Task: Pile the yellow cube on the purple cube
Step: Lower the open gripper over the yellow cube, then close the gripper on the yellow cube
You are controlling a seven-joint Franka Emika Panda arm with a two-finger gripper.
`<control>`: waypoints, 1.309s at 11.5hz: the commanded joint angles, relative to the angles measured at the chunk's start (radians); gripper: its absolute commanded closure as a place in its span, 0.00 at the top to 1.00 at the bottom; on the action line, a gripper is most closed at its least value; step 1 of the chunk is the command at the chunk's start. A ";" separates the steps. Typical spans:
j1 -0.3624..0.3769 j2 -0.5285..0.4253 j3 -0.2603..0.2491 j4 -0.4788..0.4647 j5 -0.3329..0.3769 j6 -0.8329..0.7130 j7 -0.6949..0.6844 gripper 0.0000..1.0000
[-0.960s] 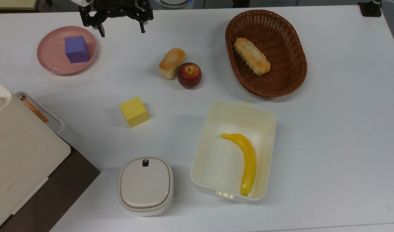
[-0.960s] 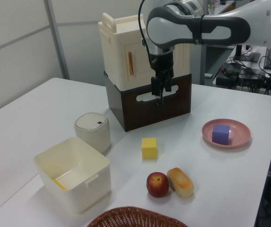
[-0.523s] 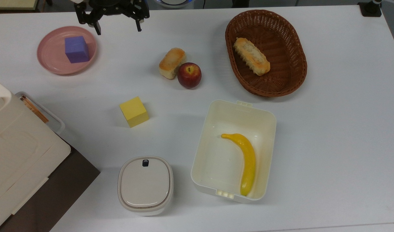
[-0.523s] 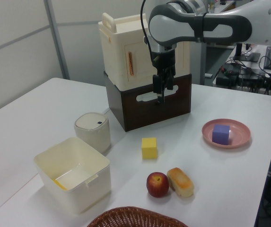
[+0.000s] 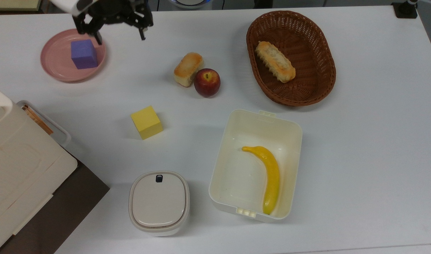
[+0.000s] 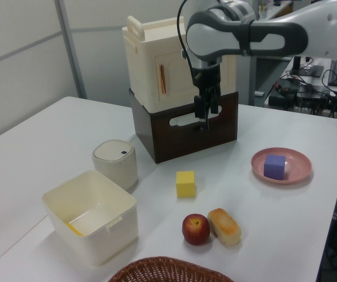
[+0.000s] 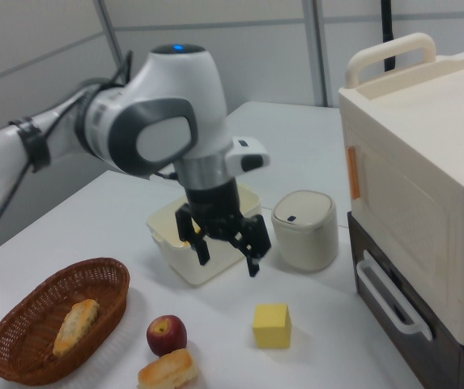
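The yellow cube [image 5: 146, 122] [image 6: 186, 184] [image 7: 271, 326] rests alone on the white table, left of centre in the top view. On a pink plate [image 5: 51, 70] [image 6: 295, 175] at the top view's upper left stands the purple cube [image 5: 84, 54] [image 6: 274, 167]. My gripper [image 5: 121, 38] [image 6: 204, 119] [image 7: 227, 263] hangs open and empty well above the table. In the top view one fingertip appears just over the plate's far right rim. It is far from the yellow cube.
A red apple [image 5: 207, 82] touches a bread roll [image 5: 188, 68] mid-table. A wicker basket [image 5: 328, 72] holds another loaf. An open white box [image 5: 261, 115] holds a banana [image 5: 270, 176]. A lidded pot [image 5: 159, 203] and a cream case [image 5: 21, 169] flank the near left.
The open gripper has drifted toward the top view's left, from beside the plate to over its right rim. The cubes and everything else stayed put.
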State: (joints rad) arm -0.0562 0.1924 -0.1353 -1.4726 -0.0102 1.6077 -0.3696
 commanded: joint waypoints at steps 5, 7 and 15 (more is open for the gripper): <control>-0.002 0.148 -0.001 -0.015 -0.016 0.168 -0.100 1.00; 0.001 0.206 0.000 -0.012 -0.020 0.179 -0.103 1.00; 0.065 0.332 0.013 -0.018 -0.065 0.305 -0.114 1.00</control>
State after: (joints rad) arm -0.0117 0.5150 -0.1204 -1.4770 -0.0633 1.8885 -0.4839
